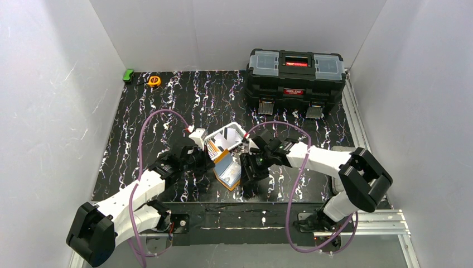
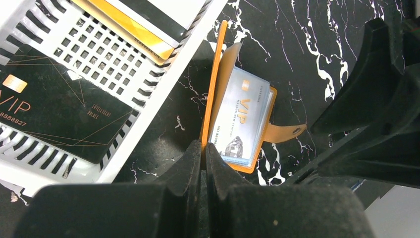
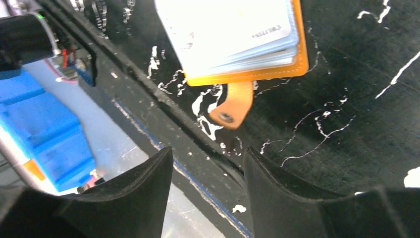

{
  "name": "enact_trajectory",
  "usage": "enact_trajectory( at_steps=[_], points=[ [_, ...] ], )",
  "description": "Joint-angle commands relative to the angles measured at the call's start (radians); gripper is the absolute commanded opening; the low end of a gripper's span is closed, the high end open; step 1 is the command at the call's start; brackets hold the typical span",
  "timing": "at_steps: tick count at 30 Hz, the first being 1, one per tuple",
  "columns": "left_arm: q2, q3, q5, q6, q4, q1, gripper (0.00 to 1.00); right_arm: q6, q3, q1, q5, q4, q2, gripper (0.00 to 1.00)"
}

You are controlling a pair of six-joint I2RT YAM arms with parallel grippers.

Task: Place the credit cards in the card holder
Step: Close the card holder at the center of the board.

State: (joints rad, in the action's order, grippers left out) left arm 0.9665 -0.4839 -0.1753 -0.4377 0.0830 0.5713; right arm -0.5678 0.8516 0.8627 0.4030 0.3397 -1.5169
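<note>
The card holder [image 2: 216, 84] lies open on the worktop [image 2: 163, 144] just beside the basket [image 2: 148, 106] — left gripper [image 2: 204, 148] clamped on its cover, a pale card [image 2: 242, 111] inside. Empty, the right gripper [image 3: 205, 158] hangs apart — likely next, taking hold of the card holder's strap side.

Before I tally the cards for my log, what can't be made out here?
- Right wrist view: card holder cut off by the top edge; its stacked pockets can't be counted.
- Left wrist view: black VIP card cut by the left edge; left tool covers the card holder's near corner.
- Top view: cards in the white basket too small.
</note>
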Motion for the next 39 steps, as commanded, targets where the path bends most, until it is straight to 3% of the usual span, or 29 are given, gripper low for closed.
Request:
enact_trajectory(
  at_steps=[1,5,9,22,34,39],
  points=[
    [-0.018,-0.002,-0.018,0.008,-0.012,-0.004,0.00,-0.013,0.028,-0.043,0.124,-0.016,0.028,0.64],
    [-0.020,-0.002,-0.022,0.012,-0.015,-0.004,0.00,-0.043,0.062,-0.069,0.169,0.025,-0.031,0.67],
    [-0.020,-0.003,-0.030,0.022,-0.017,-0.004,0.00,-0.056,0.086,-0.095,0.253,0.054,-0.135,0.61],
    [-0.035,0.001,-0.058,0.028,-0.031,-0.004,0.00,-0.155,0.116,-0.138,0.324,0.022,-0.181,0.59],
    [-0.042,0.005,-0.049,0.022,-0.031,-0.004,0.00,-0.221,0.199,-0.160,0.134,0.185,-0.209,0.60],
    [-0.040,-0.009,-0.005,0.003,0.017,-0.004,0.00,-0.230,0.249,-0.156,0.052,0.253,-0.220,0.55]
  ],
)
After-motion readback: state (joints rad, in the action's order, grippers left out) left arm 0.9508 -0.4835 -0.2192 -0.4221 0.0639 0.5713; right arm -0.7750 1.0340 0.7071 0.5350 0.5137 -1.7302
